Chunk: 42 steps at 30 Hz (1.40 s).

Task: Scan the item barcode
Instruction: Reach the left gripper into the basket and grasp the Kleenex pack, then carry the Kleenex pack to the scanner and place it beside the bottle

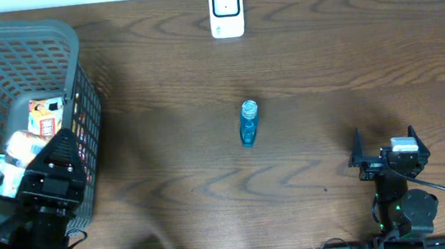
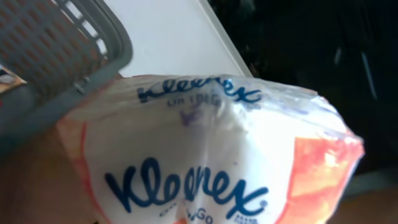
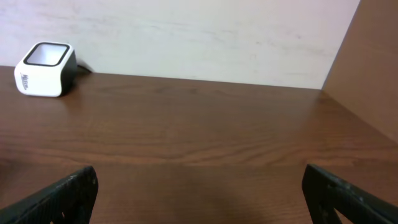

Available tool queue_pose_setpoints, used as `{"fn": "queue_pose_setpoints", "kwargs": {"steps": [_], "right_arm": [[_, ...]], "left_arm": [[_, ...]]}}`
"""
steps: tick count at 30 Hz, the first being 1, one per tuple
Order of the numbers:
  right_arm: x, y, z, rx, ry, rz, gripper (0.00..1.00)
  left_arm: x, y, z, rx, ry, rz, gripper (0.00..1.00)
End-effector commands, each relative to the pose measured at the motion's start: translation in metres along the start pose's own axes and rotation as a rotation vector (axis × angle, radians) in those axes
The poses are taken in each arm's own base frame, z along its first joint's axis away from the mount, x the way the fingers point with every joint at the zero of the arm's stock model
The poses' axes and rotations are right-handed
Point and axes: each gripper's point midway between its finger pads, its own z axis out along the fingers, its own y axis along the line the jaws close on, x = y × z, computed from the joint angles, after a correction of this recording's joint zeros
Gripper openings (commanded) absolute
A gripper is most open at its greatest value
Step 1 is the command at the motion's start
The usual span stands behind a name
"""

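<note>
Above the wooden table (image 1: 172,196), the Kleenex pack (image 2: 211,162) appears pinched by the left gripper (image 1: 31,157), well left of the scanner (image 1: 226,10). The right gripper (image 1: 383,137) is spread. The pack must next be carried, barcode facing, to the scanner.

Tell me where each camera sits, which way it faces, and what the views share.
Overhead: above the table, looking straight down at basket, blue bottle and scanner; left arm and right gripper show.
Left wrist: on the left arm, close against a Kleenex pack beside the basket rim; own jaws hidden.
Right wrist: low over the table, facing the far wall; own open jaws at the bottom corners.
Shared: scanner in overhead and right wrist; basket in overhead and left wrist.
</note>
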Motion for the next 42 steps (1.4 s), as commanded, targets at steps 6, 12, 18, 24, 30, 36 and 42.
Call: {"fn": "queue_pose_setpoints", "kwargs": {"steps": [6, 12, 18, 24, 30, 36, 42], "right_arm": [[0.001, -0.002, 0.000, 0.011, 0.002, -0.010, 0.99], [0.001, -0.002, 0.000, 0.011, 0.002, -0.011, 0.99], [0.001, -0.002, 0.000, 0.011, 0.002, -0.011, 0.99], [0.001, -0.002, 0.000, 0.011, 0.002, -0.011, 0.99], [0.001, -0.002, 0.000, 0.011, 0.002, -0.011, 0.99], [0.001, -0.002, 0.000, 0.011, 0.002, -0.010, 0.99], [0.001, -0.002, 0.000, 0.011, 0.002, -0.011, 0.99]], "left_arm": [[0.015, -0.015, -0.001, 0.084, 0.087, 0.011, 0.40], [0.020, -0.042, -0.006, 0.219, 0.129, 0.123, 0.40], [0.024, -0.044, -0.005, 0.246, 0.148, 0.170, 0.40], [0.037, -0.032, 0.006, 0.254, 0.211, 0.157, 0.40], [0.048, -0.030, 0.027, 0.306, 0.283, 0.165, 0.40], [0.070, -0.030, 0.071, 0.275, 0.384, 0.161, 0.40], [0.134, -0.007, 0.131, 0.092, 0.507, 0.240, 0.40]]}}
